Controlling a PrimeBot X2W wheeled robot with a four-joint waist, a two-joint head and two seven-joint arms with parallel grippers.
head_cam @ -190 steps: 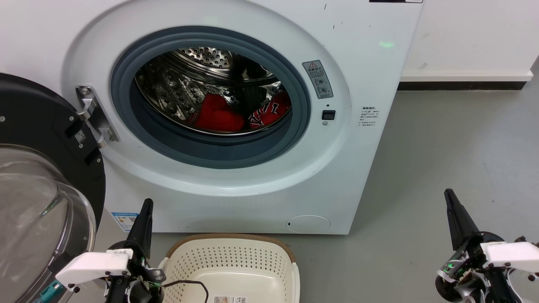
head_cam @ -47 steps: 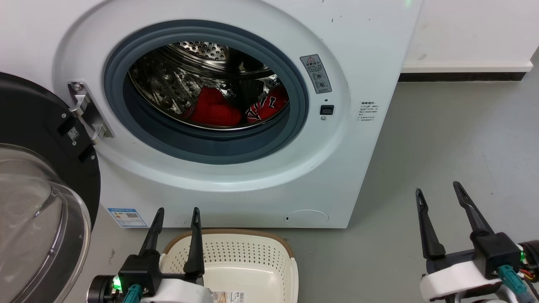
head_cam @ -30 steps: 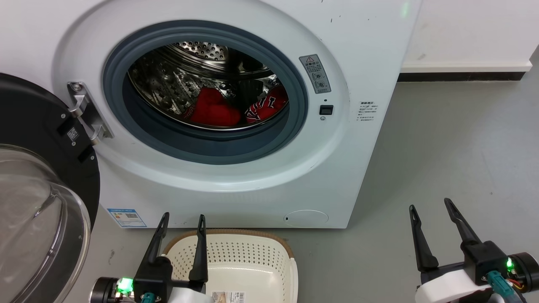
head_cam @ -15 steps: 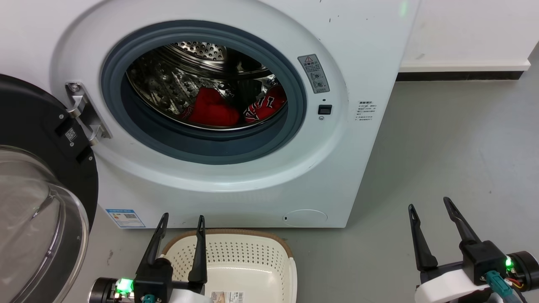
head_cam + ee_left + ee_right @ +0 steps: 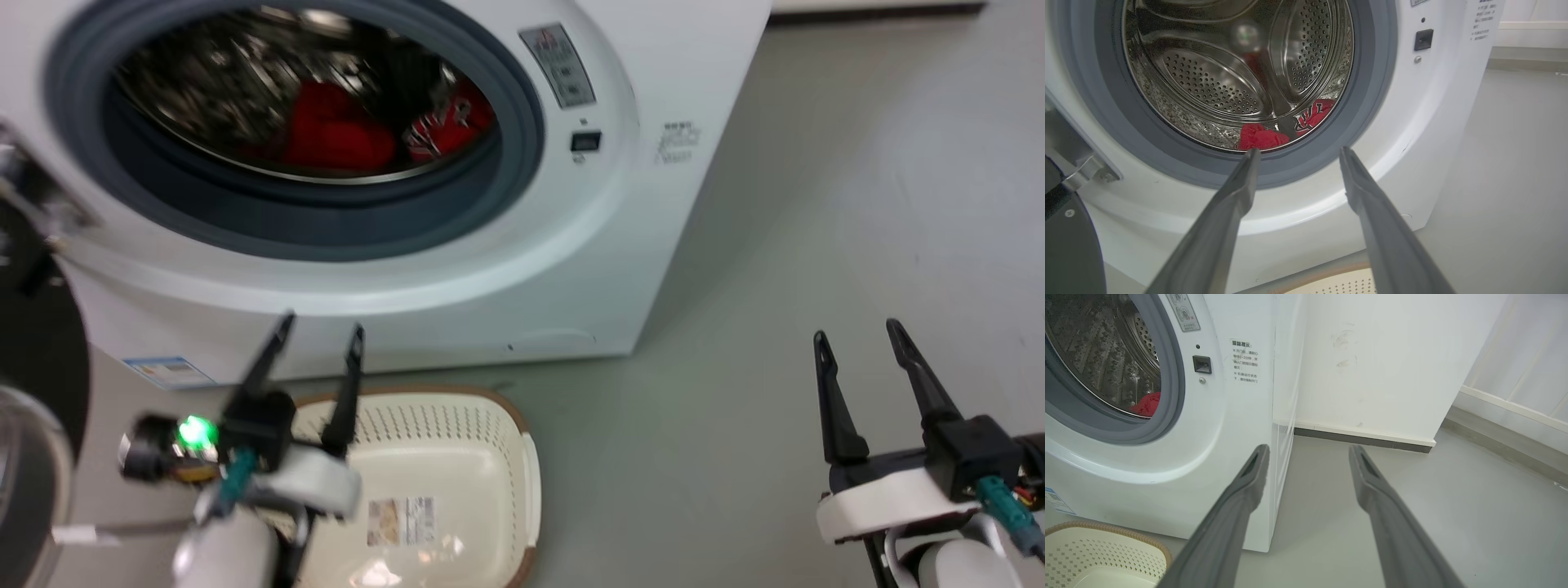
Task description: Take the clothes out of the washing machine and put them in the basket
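Observation:
The white washing machine (image 5: 669, 73) stands with its porthole open. Two red clothes lie at the bottom of its steel drum: a plain one (image 5: 331, 131) on the left and a lettered jersey (image 5: 447, 122) on the right; the left wrist view shows the plain one (image 5: 1259, 139) and the jersey (image 5: 1314, 116) too. The cream basket (image 5: 490, 408) sits on the floor in front of the machine, with nothing in it. My left gripper (image 5: 320, 327) is open, above the basket's left rim and below the porthole. My right gripper (image 5: 857, 331) is open over bare floor at the right.
The machine's black-rimmed door (image 5: 33, 359) hangs open at the far left. Grey floor (image 5: 857, 188) stretches right of the machine to a white wall with a dark baseboard (image 5: 1363, 439). The basket's rim (image 5: 1106, 531) shows at the right wrist view's lower left.
The head camera has shifted down and right, blurring the picture. Both grippers stand higher in the view than half a second ago and stay open. The clothes and basket have not moved.

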